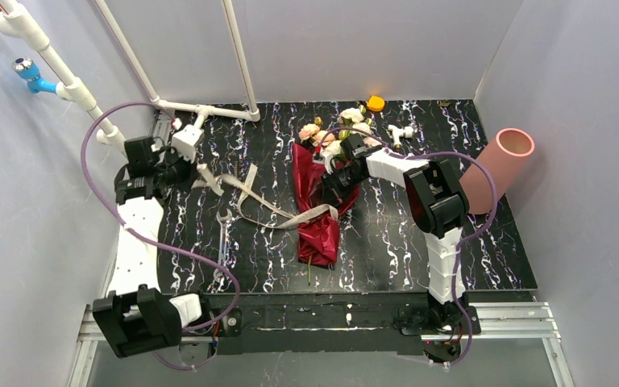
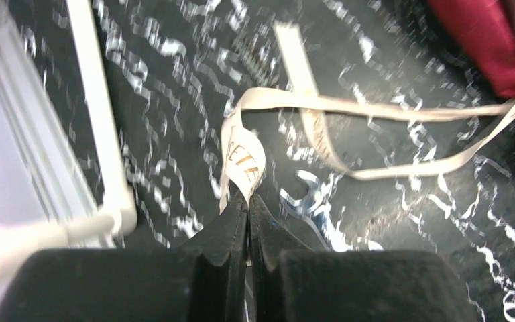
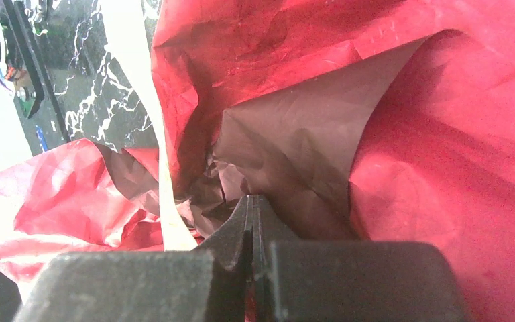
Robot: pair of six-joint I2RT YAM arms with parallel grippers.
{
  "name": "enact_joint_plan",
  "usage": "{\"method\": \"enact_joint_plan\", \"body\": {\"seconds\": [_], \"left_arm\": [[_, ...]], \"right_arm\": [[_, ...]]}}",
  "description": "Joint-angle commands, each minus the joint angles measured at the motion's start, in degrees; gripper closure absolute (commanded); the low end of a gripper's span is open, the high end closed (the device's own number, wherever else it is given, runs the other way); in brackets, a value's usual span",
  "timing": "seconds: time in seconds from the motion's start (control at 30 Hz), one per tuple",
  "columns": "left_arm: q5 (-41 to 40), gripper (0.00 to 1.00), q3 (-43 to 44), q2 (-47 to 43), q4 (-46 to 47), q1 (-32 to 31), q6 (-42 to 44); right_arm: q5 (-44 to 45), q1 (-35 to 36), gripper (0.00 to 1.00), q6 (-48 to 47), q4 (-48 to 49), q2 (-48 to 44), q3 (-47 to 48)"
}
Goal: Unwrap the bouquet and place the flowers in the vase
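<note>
Ribbon (image 2: 245, 161) lay untied, left gripper (image 2: 248, 198) pinched tight on it; right gripper (image 3: 251, 201) clamped the wrapping paper (image 3: 442, 168); flowers (image 1: 330, 133) not yet in the vase (image 1: 496, 169).

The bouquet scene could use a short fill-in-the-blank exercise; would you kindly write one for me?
1. The left pincer is shut on the beige ____.
2. The shut right pincer noses into the bouquet's dark ____ paper.
3. The vase is nearest the ____ arm.

Missing words: ribbon; red; right.
</note>
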Motion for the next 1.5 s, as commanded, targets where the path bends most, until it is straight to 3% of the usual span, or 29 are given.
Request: {"method": "enact_joint_plan", "body": {"seconds": [0.0, 0.03, 0.1, 0.17, 0.33, 0.47, 0.57, 0.7, 0.9, 1.23, 1.37, 1.43, 1.47], "left_arm": [[-5.88, 1.0, -3.65, -5.14, -7.74, 3.01, 0.71], [-5.69, 0.96, -4.09, -5.51, -8.43, 3.05, 1.83], [-3.63, 0.7, -5.04, -6.19, -9.54, 3.03, 4.02], [-1.1, 0.55, -5.36, -6.21, -9.83, 2.88, 4.62], [6.29, 0.4, -5.12, -4.73, -12.46, -1.75, 10.61], [10.88, 0.42, -5.06, -0.7, -17.47, -8.31, 22.08], [10.76, 0.44, -4.3, 4.64, -22.6, -14.39, 31.88], [8.53, 0.44, -3.47, 12.35, -22.79, -17.75, 37.77], [4.63, 0.4, -3.98, 19.43, -19.17, -20.48, 39.64], [-1.15, 0.43, -8.67, 23.13, -7.99, -24.09, 39.22], [-3.92, 0.51, -12.15, 22.84, -1.47, -25.28, 38.33], [-4.77, 0.65, -13.57, 22.34, 0.15, -25.71, 39.02], [-4.91, 0.77, -13.76, 22.04, 0.06, -25.96, 39.15]], "right_arm": [[6.21, -0.3, 0.95, -2.61, -4.29, -0.85, -1.45], [5.75, -0.23, 0.94, -2.41, -4.34, -1.37, -1.31], [4.72, 0.08, 0.87, -2.27, -4.17, -2.6, -1.01], [4.2, 0.59, 0.81, -2.26, -4.08, -3.77, -0.82], [3.25, 1.96, 0.64, -1.57, -4.14, -5.74, -0.41], [2.96, 2.23, 0.57, -0.57, -3.97, -6.0, 0.67], [3.06, 2.25, 0.53, -0.47, -4.86, -5.63, 2.42], [3.88, 2.2, 0.44, -0.5, -5.38, -5.84, 4.38], [4.53, 2.07, 0.31, -0.46, -7.1, -4.77, 9.04], [2.07, 1.46, 0.27, 1.35, -9.05, -6.74, 11.9], [1.77, 0.47, 0.27, 0.7, -10.98, -7.72, 12.37], [1.59, -0.49, 0.27, 0.21, -12.16, -8.33, 12.47], [1.44, -0.91, 0.27, -0.12, -12.72, -8.66, 12.55]]}}
